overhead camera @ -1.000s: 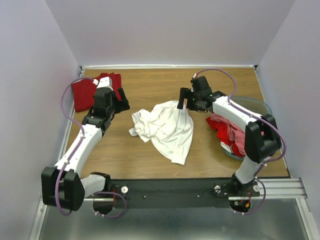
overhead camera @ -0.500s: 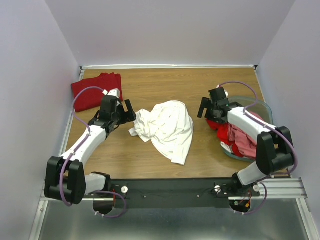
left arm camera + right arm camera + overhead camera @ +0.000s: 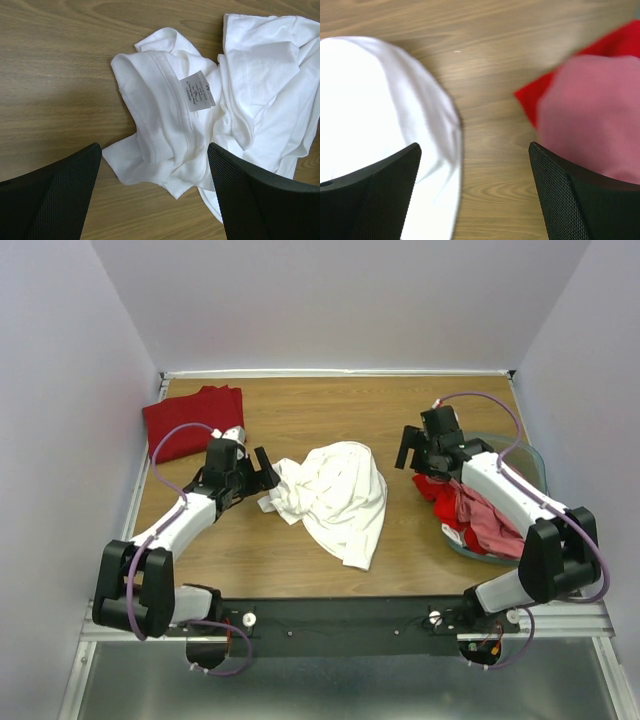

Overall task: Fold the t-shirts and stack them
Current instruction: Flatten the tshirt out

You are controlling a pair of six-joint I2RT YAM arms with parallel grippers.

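The white t-shirt (image 3: 335, 500) lies crumpled in the middle of the table (image 3: 320, 405), nothing folded about it yet. It's bunched into soft ridges on its left side and trails to a narrow, squared-off end toward the near edge. From the left wrist view the ribbed collar (image 3: 165, 95) is turned up and a small printed label (image 3: 197, 92) lies face up on it, with a sleeve doubled over itself to the right.

Over in the far left corner sits the dark red t-shirt (image 3: 190, 420), lying flat and well apart from the white one. On the right, a red t-shirt (image 3: 432, 488) and a pink t-shirt (image 3: 490, 525) are heaped in the teal bin (image 3: 527, 454), red cloth spilling over its rim onto the wood.

The left pincer (image 3: 266, 470) hangs just beside the white shirt's bunched left edge, jaws spread wide, gripping nothing. The right pincer (image 3: 412, 455) is between the white shirt and the bin, above bare wood, also gaping wide and empty. Its wrist view is blurred, white cloth on one side, pink and red on the other.
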